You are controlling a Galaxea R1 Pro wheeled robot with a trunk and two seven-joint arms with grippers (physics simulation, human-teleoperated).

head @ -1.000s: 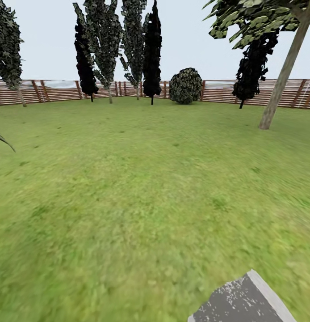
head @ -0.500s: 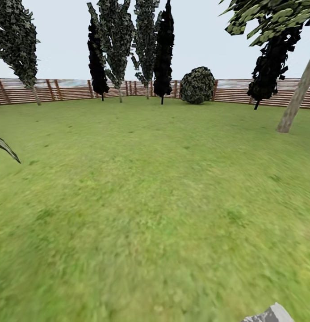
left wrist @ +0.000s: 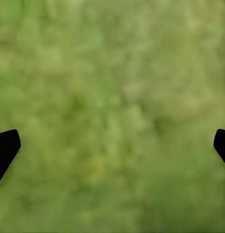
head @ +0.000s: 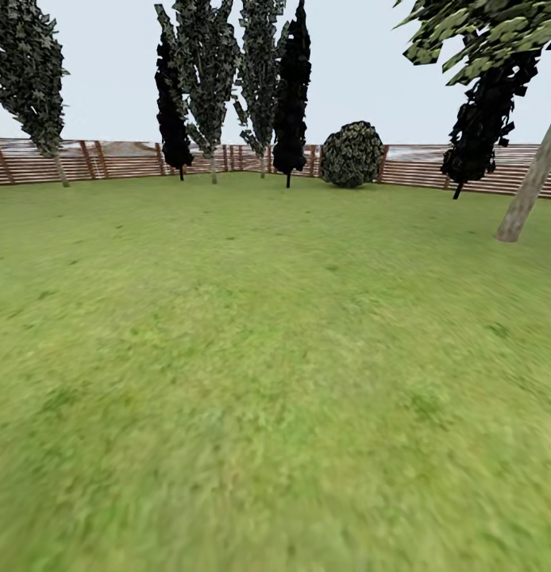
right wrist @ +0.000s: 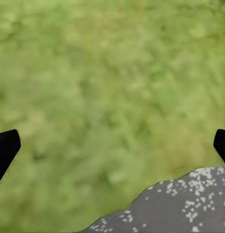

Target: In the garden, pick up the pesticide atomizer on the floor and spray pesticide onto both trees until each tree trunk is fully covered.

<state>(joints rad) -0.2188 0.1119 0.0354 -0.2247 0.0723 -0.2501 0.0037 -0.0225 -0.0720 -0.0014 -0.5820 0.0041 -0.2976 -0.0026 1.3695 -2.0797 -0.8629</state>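
The atomizer is not to be seen on the lawn (head: 275,381) ahead, so how it will handle is a guess from the task alone: likely a light, stiff plastic bottle with liquid inside, smooth and apt to slip, best taken round the neck or body just below the trigger and kept upright.

The left pincer (left wrist: 112,143) hangs over bare grass, its two dark fingertips (left wrist: 5,148) far apart at opposite edges of the wrist view; it is spread wide, holding and touching nothing. The right pincer (right wrist: 112,143) is the same: tips well apart, released, nothing between them. Beneath it lies grass, and on its near side a speckled grey paved patch (right wrist: 180,206).

One of the trees to be sprayed stands far ahead of the right pincer and off to its side: a leaning tan trunk (head: 529,191) under a light green crown (head: 482,32). The second tree I cannot pick out. Ahead of both pincers, far off, a slatted fence (head: 109,159) closes the garden, with dark cypresses (head: 291,87) and a round bush (head: 352,153) before it.

By my judgement the robot is searching, with the pick-up not yet begun.
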